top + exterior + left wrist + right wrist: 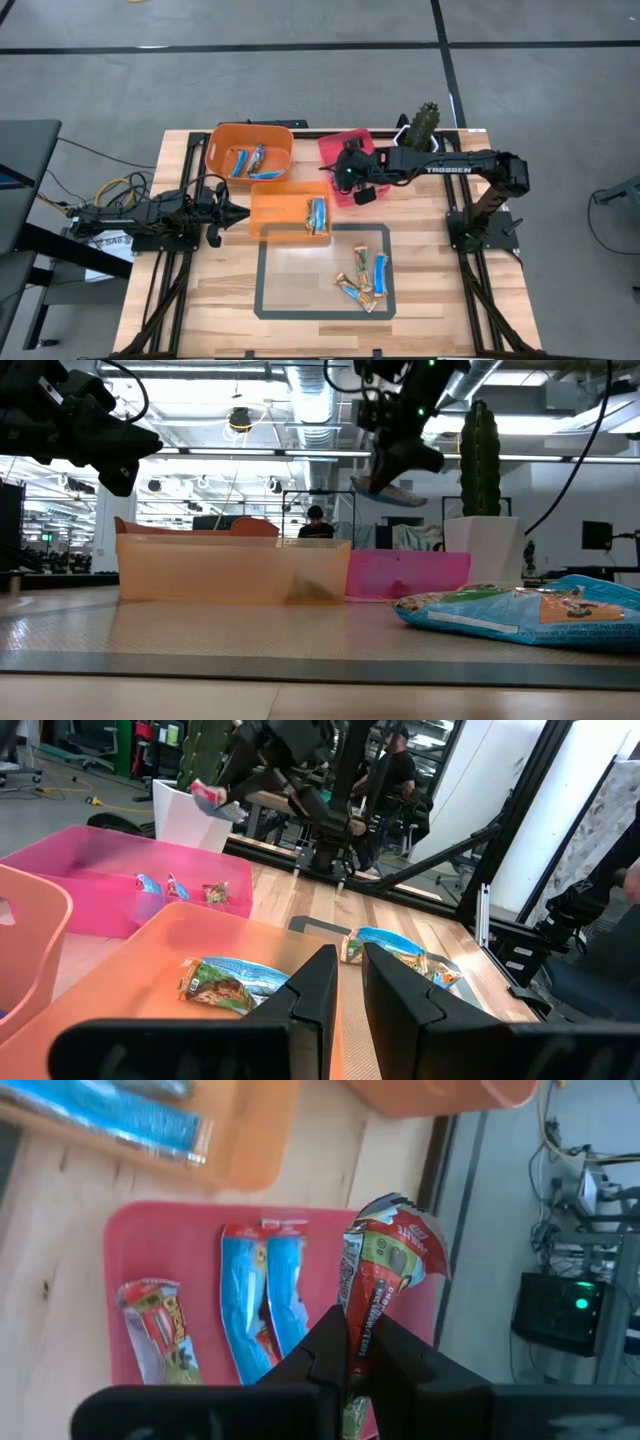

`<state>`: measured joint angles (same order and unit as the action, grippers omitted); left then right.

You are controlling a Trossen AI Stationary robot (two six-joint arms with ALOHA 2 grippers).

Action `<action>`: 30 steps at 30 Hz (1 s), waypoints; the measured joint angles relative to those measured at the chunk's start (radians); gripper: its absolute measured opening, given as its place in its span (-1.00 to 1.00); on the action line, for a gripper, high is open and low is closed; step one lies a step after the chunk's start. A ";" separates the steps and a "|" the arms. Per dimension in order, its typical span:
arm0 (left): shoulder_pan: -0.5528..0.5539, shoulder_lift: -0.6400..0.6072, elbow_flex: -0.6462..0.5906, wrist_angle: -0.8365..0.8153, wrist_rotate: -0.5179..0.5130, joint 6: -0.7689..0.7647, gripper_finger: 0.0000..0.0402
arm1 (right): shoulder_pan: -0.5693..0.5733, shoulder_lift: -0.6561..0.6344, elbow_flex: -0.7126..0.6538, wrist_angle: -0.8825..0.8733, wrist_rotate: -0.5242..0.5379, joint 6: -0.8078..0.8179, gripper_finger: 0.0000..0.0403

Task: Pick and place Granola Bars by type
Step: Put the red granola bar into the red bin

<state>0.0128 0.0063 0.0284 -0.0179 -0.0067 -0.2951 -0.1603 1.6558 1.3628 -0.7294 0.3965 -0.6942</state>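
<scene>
My right gripper (352,172) hangs over the pink bin (335,145), shut on a red-and-white granola bar (385,1270). In the low view the bar (388,490) sits under the gripper (398,465), clear above the bin. Two blue bars (265,1295) and a red-tan bar (155,1325) lie flat on the pink bin's floor. Several more bars (362,278) lie on the table inside a taped rectangle. My left gripper (240,212) waits level at the near orange bin's (270,195) left side, shut on nothing. My right gripper pinches one end of the red-and-white bar (358,1330) between its two fingers, slanting down from the table's right side. The rest of the bar sticks out past the fingertips. It is lifted clear, above the pink bin.
The near orange bin holds bars (316,213), and a second orange bin (225,140) behind it holds more bars (248,160). A cactus in a white pot (422,125) stands at the far edge, right of the pink bin. A person (316,520) shows in the room beyond.
</scene>
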 joint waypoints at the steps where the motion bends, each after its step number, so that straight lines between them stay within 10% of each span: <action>1: 0.000 0.000 0.000 0.000 0.000 0.000 -0.78 | -0.006 0.000 -0.011 0.006 -0.001 -0.009 -0.89; 30: 0.000 0.000 0.000 0.000 0.000 0.000 -0.78 | -0.058 0.002 -0.242 0.192 -0.110 0.037 -0.87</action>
<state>0.0128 0.0063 0.0284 -0.0177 -0.0067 -0.2951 -0.2180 1.6577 1.1210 -0.5369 0.2863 -0.6576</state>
